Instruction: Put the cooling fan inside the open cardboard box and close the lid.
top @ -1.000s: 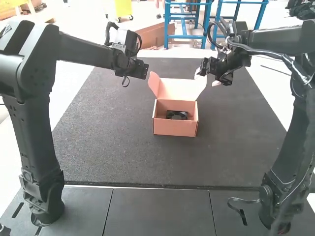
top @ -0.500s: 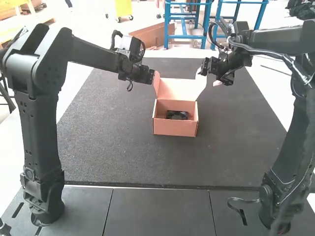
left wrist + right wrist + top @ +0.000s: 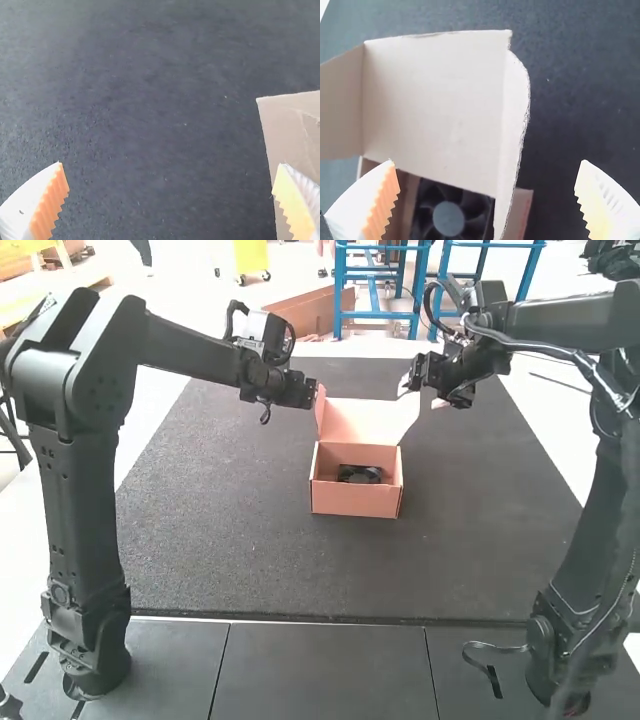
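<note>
A small cardboard box point(image 3: 356, 480) stands open in the middle of the dark mat, its lid point(image 3: 360, 421) upright at the back. The black cooling fan point(image 3: 359, 475) lies inside it; the right wrist view looks down on the fan point(image 3: 451, 215) below the raised lid point(image 3: 437, 105). My left gripper point(image 3: 306, 394) hangs at the lid's upper left corner, open, with the lid's edge point(image 3: 295, 135) beside one finger. Open as well, my right gripper point(image 3: 432, 380) hovers just above the lid's upper right corner, holding nothing.
The dark mat point(image 3: 210, 510) covers the table around the box. A black panel point(image 3: 320, 670) runs along the front edge.
The left gripper has moved right, from clear of the lid to its upper left corner. The lid's left flap now stands more upright. The right gripper has risen slightly.
</note>
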Robot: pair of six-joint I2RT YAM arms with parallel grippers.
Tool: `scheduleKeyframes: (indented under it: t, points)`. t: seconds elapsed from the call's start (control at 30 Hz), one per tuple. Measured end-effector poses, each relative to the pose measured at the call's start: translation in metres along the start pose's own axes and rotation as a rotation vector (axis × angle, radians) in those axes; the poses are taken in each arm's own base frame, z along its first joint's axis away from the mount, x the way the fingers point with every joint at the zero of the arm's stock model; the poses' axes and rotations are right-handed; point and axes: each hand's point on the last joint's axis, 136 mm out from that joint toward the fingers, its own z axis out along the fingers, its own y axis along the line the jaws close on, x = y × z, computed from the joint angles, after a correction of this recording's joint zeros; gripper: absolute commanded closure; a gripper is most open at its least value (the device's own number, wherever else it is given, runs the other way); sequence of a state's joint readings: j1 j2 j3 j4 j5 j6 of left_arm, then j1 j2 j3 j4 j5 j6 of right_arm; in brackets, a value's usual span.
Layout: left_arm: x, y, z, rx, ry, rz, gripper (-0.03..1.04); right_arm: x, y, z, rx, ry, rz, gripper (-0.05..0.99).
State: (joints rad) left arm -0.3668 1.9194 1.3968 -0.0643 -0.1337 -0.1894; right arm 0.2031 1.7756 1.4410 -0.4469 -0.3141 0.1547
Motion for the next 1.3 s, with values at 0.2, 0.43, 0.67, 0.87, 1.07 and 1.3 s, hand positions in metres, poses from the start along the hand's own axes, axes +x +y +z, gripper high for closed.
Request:
scheduleKeyframes:
  t: [0.2,0.43,0.67,0.87,1.07,1.3]
  points:
    - [0.001,-0.001,0.000,0.004,0.005,0.001,0.04,0.002,-0.005,0.009,0.009,0.006,-0.008,0.37]
    - [0.004,0.000,0.000,0.002,0.015,0.002,0.04,0.002,-0.006,0.012,0.009,0.008,-0.011,0.53]
    - [0.005,0.000,0.000,0.002,0.021,0.003,0.04,0.002,-0.006,0.012,0.009,0.006,-0.015,0.64]
    - [0.008,0.000,0.000,0.000,0.035,0.004,0.04,-0.009,-0.006,0.012,0.018,-0.037,-0.028,0.64]
    - [0.009,0.000,0.000,0.000,0.036,0.005,0.04,-0.016,-0.005,0.011,0.019,-0.067,-0.040,0.68]
    - [0.009,0.000,0.000,0.000,0.037,0.005,0.04,-0.016,-0.005,0.012,0.021,-0.069,-0.043,0.72]
